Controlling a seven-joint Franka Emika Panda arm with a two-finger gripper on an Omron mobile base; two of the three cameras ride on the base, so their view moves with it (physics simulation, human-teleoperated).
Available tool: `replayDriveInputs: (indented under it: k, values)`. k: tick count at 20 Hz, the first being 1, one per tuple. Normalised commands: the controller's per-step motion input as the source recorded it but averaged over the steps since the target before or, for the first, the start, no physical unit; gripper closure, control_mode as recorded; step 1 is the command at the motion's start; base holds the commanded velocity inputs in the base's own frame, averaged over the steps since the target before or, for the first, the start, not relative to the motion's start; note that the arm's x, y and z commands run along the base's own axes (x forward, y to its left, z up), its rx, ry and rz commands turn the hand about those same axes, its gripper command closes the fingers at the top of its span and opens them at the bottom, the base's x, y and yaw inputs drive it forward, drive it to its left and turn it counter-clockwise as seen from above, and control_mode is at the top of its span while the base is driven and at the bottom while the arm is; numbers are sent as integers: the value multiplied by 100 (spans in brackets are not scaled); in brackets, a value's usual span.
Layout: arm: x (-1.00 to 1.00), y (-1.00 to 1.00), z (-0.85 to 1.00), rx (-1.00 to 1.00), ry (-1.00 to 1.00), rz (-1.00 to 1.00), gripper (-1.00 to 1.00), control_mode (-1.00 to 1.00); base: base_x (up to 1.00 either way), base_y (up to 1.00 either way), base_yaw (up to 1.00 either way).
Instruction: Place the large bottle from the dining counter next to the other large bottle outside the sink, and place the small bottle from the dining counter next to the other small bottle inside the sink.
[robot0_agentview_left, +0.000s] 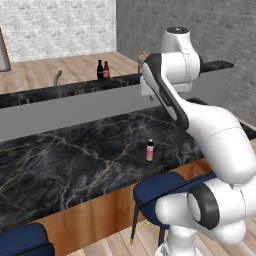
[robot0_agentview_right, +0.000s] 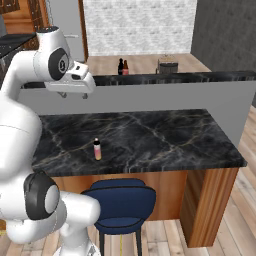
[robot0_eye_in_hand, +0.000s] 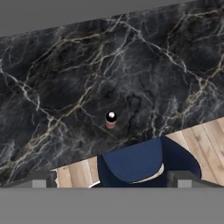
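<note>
We see the small bottle (robot0_agentview_left: 150, 150) standing upright on the dark marble bench (robot0_agentview_left: 75, 160), near the front edge and just behind a blue stool (robot0_agentview_left: 160, 192). Our end effector (robot0_eye_in_hand: 112, 179) hangs high above it, looking almost straight down, its fingers spread wide and holding nothing. In the hand view the small bottle (robot0_eye_in_hand: 111, 120) shows cap-on, so its long axis runs roughly along our approach line; it sits a little ahead of the fingertips, toward the bench's interior. We judge the next move to be a descent with a small forward shift to centre the bottle between the fingers. Open marble lies all round the bottle, so there is room to move; the stool below the edge is clear of the path. Far behind, two large bottles (robot0_agentview_left: 103, 69) stand side by side on the back counter beside the faucet (robot0_agentview_left: 57, 77).
</note>
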Motion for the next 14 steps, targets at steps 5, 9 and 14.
replayDriveInputs:
  k: [5, 9, 14]
  values:
    - [12, -8, -3, 0, 5, 0, -100, -100, 0, 0, 0]
    - [13, -13, -9, 0, 5, 0, -100, -100, 0, 0, 0]
    - [15, -14, -14, 0, 4, 0, -100, -100, 0, 0, 0]
